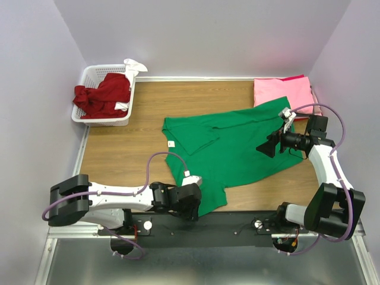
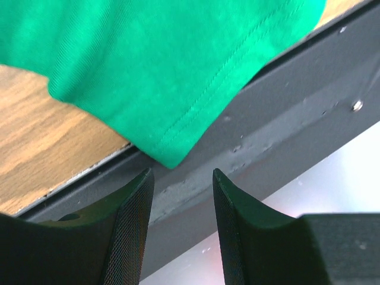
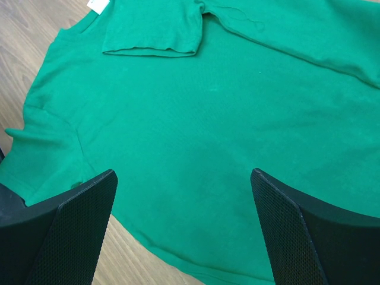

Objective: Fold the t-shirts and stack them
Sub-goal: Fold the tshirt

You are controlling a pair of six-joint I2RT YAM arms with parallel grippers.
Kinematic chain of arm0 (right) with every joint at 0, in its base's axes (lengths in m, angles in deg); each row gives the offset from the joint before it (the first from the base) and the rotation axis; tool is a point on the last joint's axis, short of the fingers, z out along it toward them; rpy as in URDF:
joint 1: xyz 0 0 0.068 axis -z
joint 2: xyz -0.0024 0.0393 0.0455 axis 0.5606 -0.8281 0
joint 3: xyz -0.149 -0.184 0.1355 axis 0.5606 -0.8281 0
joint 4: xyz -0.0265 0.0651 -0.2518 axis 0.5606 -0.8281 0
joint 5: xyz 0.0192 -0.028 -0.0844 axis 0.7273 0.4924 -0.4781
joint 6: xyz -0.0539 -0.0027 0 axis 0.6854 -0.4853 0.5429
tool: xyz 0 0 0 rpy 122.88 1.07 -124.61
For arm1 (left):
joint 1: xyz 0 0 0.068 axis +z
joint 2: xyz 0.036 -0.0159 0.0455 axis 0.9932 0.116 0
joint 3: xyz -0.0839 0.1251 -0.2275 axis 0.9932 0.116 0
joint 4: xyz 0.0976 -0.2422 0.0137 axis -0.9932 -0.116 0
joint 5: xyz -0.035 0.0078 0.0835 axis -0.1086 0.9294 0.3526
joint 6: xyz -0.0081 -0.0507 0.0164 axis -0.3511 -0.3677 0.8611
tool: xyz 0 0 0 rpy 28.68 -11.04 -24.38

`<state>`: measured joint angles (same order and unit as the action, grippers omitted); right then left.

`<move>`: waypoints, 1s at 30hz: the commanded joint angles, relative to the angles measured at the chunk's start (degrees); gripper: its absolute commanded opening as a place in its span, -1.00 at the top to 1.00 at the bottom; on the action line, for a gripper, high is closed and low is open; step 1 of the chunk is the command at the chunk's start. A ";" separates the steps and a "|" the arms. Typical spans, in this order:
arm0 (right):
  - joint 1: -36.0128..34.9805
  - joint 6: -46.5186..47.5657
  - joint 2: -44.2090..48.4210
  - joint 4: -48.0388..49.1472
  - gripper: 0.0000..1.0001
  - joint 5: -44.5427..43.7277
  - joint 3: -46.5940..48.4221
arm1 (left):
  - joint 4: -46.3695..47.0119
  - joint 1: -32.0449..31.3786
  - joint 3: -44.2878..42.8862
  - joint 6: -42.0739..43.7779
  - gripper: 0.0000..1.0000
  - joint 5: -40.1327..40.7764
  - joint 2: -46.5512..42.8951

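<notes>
A bright green t-shirt [image 1: 237,148] lies spread across the middle of the wooden table, with one sleeve folded in. Its near corner [image 2: 172,148] hangs over the table's front edge. My left gripper [image 1: 199,205] is low at that edge, just short of the corner. In the left wrist view the left gripper [image 2: 181,178] is open with nothing between its fingers. My right gripper [image 1: 267,145] hovers over the shirt's right part. It stands wide open [image 3: 184,178] above flat green cloth. A dark red t-shirt [image 1: 107,95] is bunched in the basket. Folded pink t-shirts [image 1: 282,92] lie at the back right.
The white slotted basket [image 1: 89,74] stands at the back left, with a white cloth [image 1: 133,64] on its corner. A black rail [image 2: 285,107] runs along the table's front edge. Pale walls close in the left, back and right sides.
</notes>
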<state>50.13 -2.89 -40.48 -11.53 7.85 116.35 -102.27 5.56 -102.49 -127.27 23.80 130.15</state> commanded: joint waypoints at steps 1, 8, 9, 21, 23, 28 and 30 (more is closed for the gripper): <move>-0.04 -0.03 -0.26 0.36 -0.98 -0.62 1.12 | 2.42 0.78 -0.51 -2.31 -0.04 4.08 -0.34; -0.04 -0.03 -0.26 0.36 -0.98 -0.88 1.20 | 2.51 0.87 0.10 -2.22 -0.04 3.64 0.36; -0.04 -0.12 -0.26 0.36 -0.98 -0.88 1.20 | 2.59 0.87 0.19 -2.14 -0.04 3.55 0.28; -0.04 -0.12 -0.35 0.36 -0.98 -1.06 1.20 | 2.24 1.05 0.72 -3.72 0.04 4.17 0.54; -0.04 -0.12 -0.34 0.36 -0.98 -1.06 1.12 | 2.16 1.05 0.89 -3.81 0.04 4.17 0.45; -0.04 -0.21 -0.34 0.36 -0.99 -1.15 1.20 | 2.07 1.05 0.90 -3.89 0.04 4.17 0.63; -0.04 -0.21 -0.43 0.36 -0.99 -1.23 1.20 | 2.16 1.05 0.89 -4.42 0.09 4.25 0.89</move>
<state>50.13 -2.91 -40.48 -11.53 7.77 116.35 -100.61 6.41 -102.45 -130.22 25.30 130.57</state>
